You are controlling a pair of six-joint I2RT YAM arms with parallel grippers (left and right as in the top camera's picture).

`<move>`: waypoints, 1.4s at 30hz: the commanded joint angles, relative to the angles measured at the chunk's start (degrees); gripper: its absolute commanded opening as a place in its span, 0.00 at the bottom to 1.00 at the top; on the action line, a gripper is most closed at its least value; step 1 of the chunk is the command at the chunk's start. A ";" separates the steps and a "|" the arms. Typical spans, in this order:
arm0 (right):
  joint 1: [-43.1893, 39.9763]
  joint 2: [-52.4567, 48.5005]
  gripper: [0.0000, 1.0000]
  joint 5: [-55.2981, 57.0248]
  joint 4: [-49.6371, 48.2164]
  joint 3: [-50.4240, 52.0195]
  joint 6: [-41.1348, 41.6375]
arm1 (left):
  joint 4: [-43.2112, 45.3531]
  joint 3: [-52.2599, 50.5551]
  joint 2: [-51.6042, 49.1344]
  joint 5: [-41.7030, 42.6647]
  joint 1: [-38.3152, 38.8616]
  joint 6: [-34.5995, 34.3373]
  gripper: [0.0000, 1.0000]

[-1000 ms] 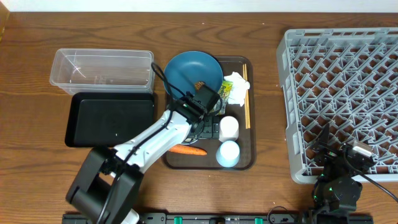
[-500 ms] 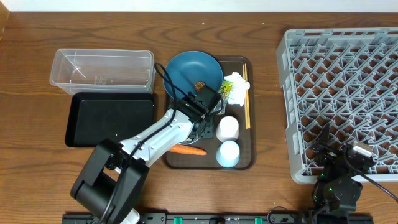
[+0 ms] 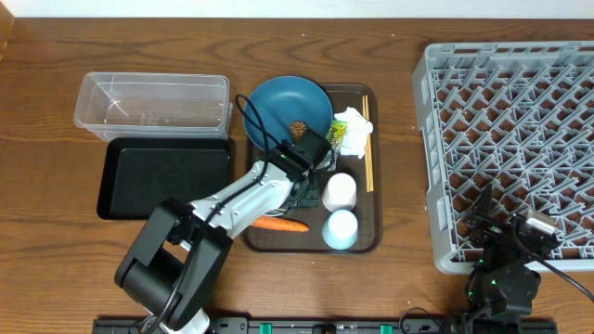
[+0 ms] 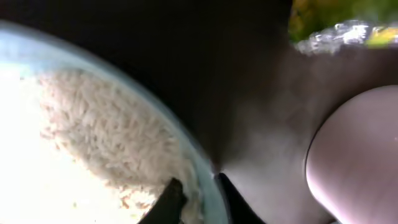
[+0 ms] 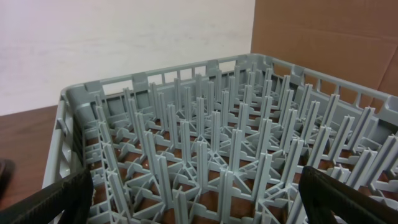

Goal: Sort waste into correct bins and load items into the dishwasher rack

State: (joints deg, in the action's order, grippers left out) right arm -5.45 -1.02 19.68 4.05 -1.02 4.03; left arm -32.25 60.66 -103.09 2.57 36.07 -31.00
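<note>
Two arms | left gripper [image 4: 202, 202] nearly closed, pinching the rim of the bowl [image 4: 134, 87], one finger in the rice [image 4: 93, 137] | bowl on brown tray [image 3: 357, 237], left of a cup [image 4: 354, 155] | right gripper [image 5: 196, 199] wide open, empty, at near edge of the rack [image 5: 205, 124]

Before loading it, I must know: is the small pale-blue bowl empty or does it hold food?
Not empty: the left wrist view shows loose white rice inside the small pale-blue bowl.

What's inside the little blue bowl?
White rice lies along one side of the bowl. One finger of the left end effector dips in at the rim. The bottom is partly bare.
</note>
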 commanded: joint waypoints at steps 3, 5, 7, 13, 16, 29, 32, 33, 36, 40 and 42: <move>-0.15 0.09 0.99 -0.63 0.90 -0.37 -0.22 | 0.02 -0.55 -0.52 -0.28 0.00 0.33 0.06; -0.15 0.09 0.99 -0.63 0.90 -0.37 -0.24 | 0.04 -0.55 -0.52 -0.28 0.00 0.33 0.06; -0.15 0.09 0.99 -0.63 0.90 -0.37 -0.24 | 0.04 -0.55 -0.52 -0.31 0.00 0.35 0.06; -0.15 0.09 0.99 -0.63 0.90 -0.37 -0.22 | 0.24 0.04 -0.52 -0.28 0.00 0.37 0.06; -0.15 0.09 0.99 -0.63 0.90 -0.37 -0.22 | 0.20 0.81 -0.50 -0.24 0.00 0.37 0.06; -0.15 0.09 0.99 -0.63 0.90 -0.37 -0.22 | -2.21 2.99 0.37 0.42 0.00 1.84 0.06; -0.15 0.09 0.99 -0.63 0.90 -0.37 -0.24 | -2.43 3.56 1.22 0.42 0.00 2.12 0.06; -0.15 0.09 0.99 -0.63 0.90 -0.37 -0.22 | -2.51 3.69 1.57 0.42 0.00 2.29 0.06; -0.15 0.09 0.99 -0.63 0.90 -0.37 -0.22 | -3.04 4.11 2.62 0.39 0.00 2.97 0.06; -0.15 0.09 0.99 -0.63 0.90 -0.37 -0.22 | -3.76 4.15 3.76 0.37 0.00 3.96 0.06; -0.15 0.09 0.99 -0.63 0.90 -0.37 -0.24 | -4.11 4.20 3.98 0.37 0.00 4.48 0.06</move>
State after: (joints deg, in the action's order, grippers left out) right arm -5.45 -1.02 19.70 4.05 -1.02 4.01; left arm -35.83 63.11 -100.66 2.61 36.12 -28.23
